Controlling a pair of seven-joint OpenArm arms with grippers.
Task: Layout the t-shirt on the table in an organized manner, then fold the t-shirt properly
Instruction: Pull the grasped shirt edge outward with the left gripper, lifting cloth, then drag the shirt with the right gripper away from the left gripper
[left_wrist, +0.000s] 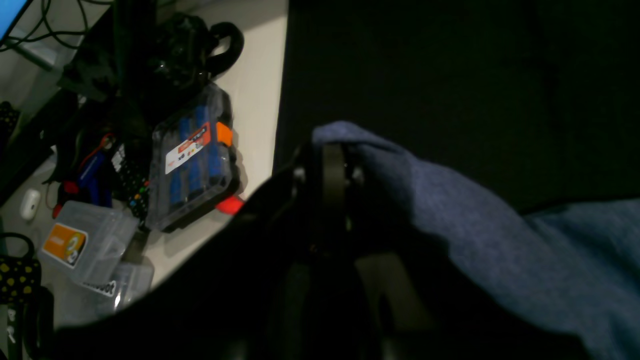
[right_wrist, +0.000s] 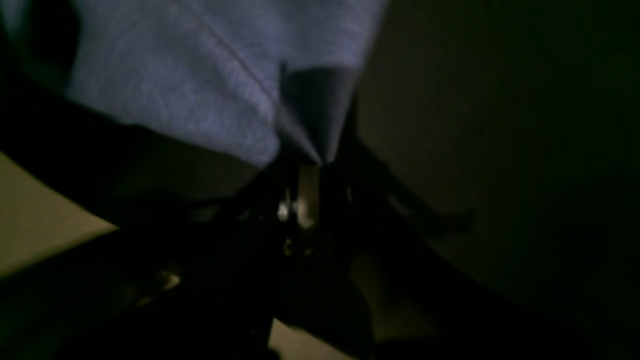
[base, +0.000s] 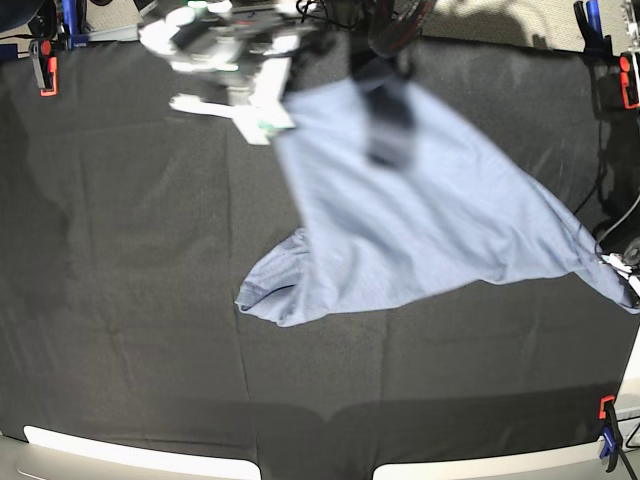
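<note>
The t-shirt (base: 430, 230) is stretched in a rough triangle over the far right quarter of the table (base: 130, 300), one corner lifted near the far edge, another drawn out to the right edge, and a rumpled fold (base: 275, 290) sagging onto the black cloth near the table's middle. The left gripper (left_wrist: 332, 150) sits at the right edge, its claw pressed together with a hump of blue-grey fabric bunched over the tip; in the base view it is barely visible at the frame's right margin. The right gripper (right_wrist: 315, 160) is pinching a pointed tuck of the shirt, the cloth fanning away from it, though that wrist picture is dark and blurred and the fingers themselves are hard to separate from shadow. In the base view the right arm (base: 230, 50) is a smeared white shape near the far edge, and a dark blur (base: 390, 115) overlaps the shirt's upper part; what it is cannot be told. Roughly the nearest third and the left side of the table lie bare black cloth, wide room for spreading. Orange-black clamps (base: 45, 65) grip the cloth at the far left corner, the far right corner and the near right corner. Beyond the right edge, the left wrist view shows a pale side surface (left_wrist: 250, 75) crowded with clear plastic cases (left_wrist: 192, 160) and cables, close against the table's rim. No lettering or neckline can be made out.
</note>
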